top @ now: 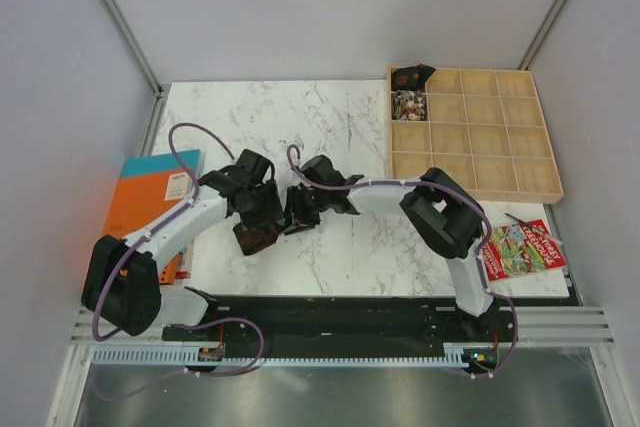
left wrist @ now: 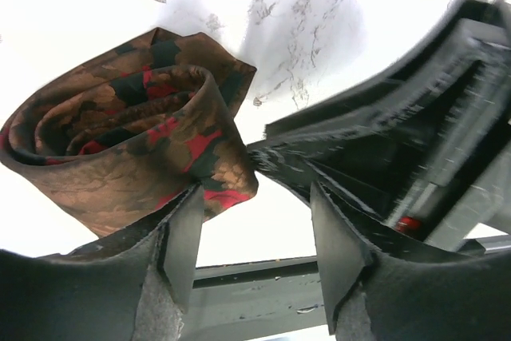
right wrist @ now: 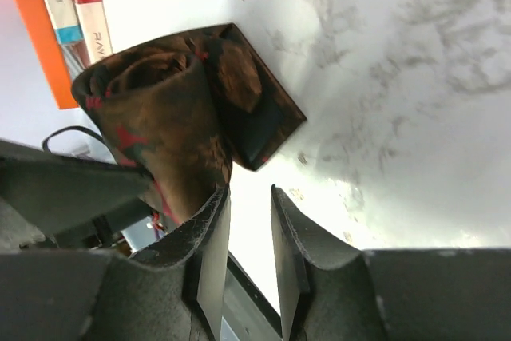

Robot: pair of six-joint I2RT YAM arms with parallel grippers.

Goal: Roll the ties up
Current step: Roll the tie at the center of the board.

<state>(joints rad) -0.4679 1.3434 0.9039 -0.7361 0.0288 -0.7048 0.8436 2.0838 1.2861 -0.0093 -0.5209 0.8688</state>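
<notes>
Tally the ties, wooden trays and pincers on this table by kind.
Ties: 3, brown tie, dark tie, patterned tie
Trays: 1, wooden tray
Pincers: 2, left pincer, right pincer
Total: 6

You have a white, grey-veined marble-look table (top: 330,117) as the working surface. Lying directly on it: one rolled tie (top: 255,237), dark brown with red patches, left of centre toward the near side; a wooden compartment tray (top: 470,195) at the far right corner; a colourful booklet (top: 522,249) at the near right edge. Note a book stack (top: 145,197), orange cover uppermost, at the left edge; you cannot tell whether it rests on the tabletop.
</notes>
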